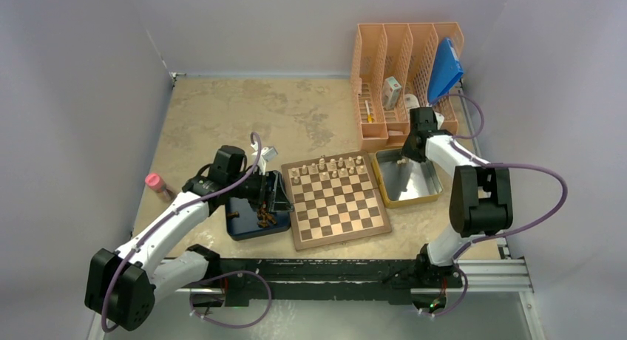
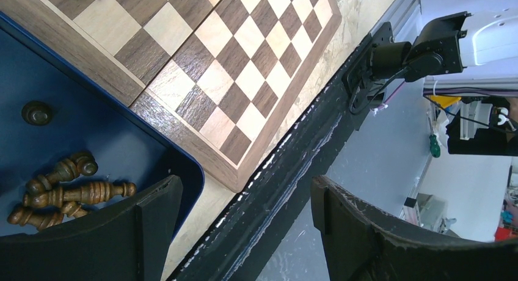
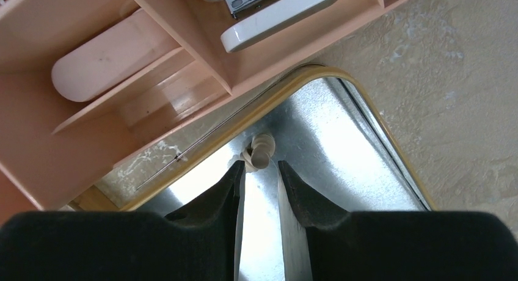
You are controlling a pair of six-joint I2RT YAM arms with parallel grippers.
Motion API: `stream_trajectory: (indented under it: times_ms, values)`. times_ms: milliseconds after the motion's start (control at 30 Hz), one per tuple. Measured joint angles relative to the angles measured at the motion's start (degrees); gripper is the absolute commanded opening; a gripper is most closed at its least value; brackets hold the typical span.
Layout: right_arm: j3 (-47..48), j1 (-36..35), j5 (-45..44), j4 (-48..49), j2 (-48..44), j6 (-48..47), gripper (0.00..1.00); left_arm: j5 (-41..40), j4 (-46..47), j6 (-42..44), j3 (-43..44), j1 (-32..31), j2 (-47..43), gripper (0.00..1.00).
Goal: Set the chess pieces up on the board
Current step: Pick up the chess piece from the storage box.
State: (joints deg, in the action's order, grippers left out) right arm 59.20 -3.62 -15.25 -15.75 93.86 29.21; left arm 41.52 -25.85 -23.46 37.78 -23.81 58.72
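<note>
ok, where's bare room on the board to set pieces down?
Board: every row between the pale pieces and the near border is bare. Crowded along the far edge. Blue tray holds dark pieces.

Walls (image 1: 81,74): plain pale lilac, left, far, right.
Tabletop (image 1: 244,114): mottled beige, evenly lit.
Rail (image 1: 495,277): aluminium, near edge.

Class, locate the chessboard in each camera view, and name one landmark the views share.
Top external: the board lies at centre, between the blue tray and the yellow tray.
Left wrist: the board fills the upper left.
Right wrist: not in view.
Shared landmark: the mottled beige tabletop, in all three.
</note>
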Motion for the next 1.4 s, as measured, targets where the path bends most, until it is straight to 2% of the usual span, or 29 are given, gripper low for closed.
stream_trajectory:
  times_ms: [300,400,533,733,1033,1233,1400]
  values:
    - [-0.1,0.0,0.0,0.2,2.6,-0.1,0.17,-0.4,0.0,0.0,0.0,0.0,0.3,0.76]
    - [-0.1,0.0,-0.2,0.2,2.6,-0.2,0.09,-0.5,0.0,0.0,0.0,0.0,0.3,0.76]
    - [0.2,0.0,-0.4,-0.6,2.5,-0.6,0.04,-0.5,0.0,0.0,0.0,0.0,0.3,0.76]
    - [2.8,0.0,-2.0,-5.3,1.2,-2.4,0.02,-1.3,-0.1,0.0,0.0,0.0,0.0,0.76]
    - [5.7,0.0,-1.9,-11.9,-6.1,-4.9,0.01,-4.2,-1.7,-0.2,2.4,0.0,-0.2,0.77]
    - [6.6,-0.7,1.0,-14.5,-9.7,-5.3,0.00,-5.9,-2.5,-1.1,5.7,0.0,0.7,0.77]
    - [7.3,-4.3,6.0,-15.2,-10.6,-4.1,0.00,-8.0,-3.5,-1.0,5.8,0.0,1.4,0.77]
